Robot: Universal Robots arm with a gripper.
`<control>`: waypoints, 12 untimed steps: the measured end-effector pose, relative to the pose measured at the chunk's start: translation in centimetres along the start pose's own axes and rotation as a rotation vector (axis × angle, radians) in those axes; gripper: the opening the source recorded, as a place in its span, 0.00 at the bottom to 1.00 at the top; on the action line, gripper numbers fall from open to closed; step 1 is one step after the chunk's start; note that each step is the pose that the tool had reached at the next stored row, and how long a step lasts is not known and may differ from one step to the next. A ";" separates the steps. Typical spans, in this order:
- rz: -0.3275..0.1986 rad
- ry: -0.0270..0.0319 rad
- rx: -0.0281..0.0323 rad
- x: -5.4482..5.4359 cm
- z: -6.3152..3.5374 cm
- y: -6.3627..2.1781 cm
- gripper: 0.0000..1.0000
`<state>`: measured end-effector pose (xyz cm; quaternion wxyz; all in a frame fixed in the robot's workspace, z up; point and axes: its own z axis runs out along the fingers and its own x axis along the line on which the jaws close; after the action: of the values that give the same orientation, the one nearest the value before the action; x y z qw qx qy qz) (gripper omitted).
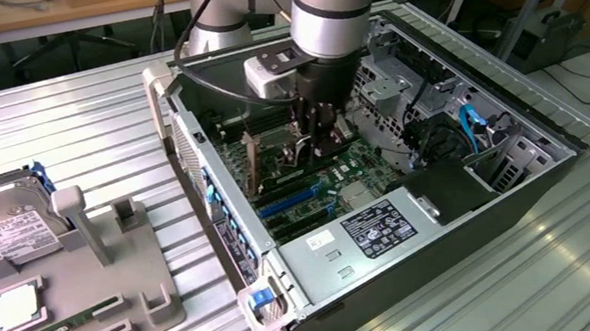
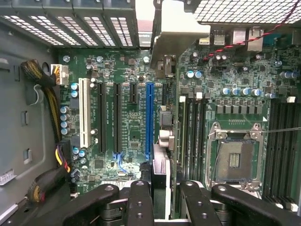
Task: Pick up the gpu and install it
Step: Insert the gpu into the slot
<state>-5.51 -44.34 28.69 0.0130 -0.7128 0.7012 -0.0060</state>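
Observation:
The gpu (image 2: 164, 136) appears edge-on in the wrist view, a thin card with its silver bracket (image 2: 175, 28) at the far end by the case's rear wall. My gripper (image 2: 165, 190) is shut on it, one black finger on each face. The card stands upright over the motherboard, just beside the long blue slot (image 2: 149, 117), on the side of the memory slots. Whether its edge touches the board I cannot tell. In the exterior view my gripper (image 1: 318, 141) reaches down into the open computer case (image 1: 525, 178), above the motherboard (image 1: 359, 170).
The empty CPU socket (image 2: 233, 160) and the memory slots (image 2: 193, 127) lie close to the card. A cable bundle (image 2: 47, 94) runs along the case wall. Outside the case, a grey holder (image 1: 118, 300) carries a hard drive (image 1: 6, 225) and a RAM stick (image 1: 53, 327).

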 end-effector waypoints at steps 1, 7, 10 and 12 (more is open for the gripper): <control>0.000 0.0000 0.0000 0.1 0.02 0.02 0.28; 0.000 0.0000 0.0000 0.1 0.57 0.66 0.28; 0.000 0.0002 -0.0001 0.2 0.78 0.74 0.28; 0.000 0.0000 0.0000 0.3 0.85 1.04 0.28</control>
<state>-6.53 -44.62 27.81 0.0130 -0.7127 0.7013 -0.0060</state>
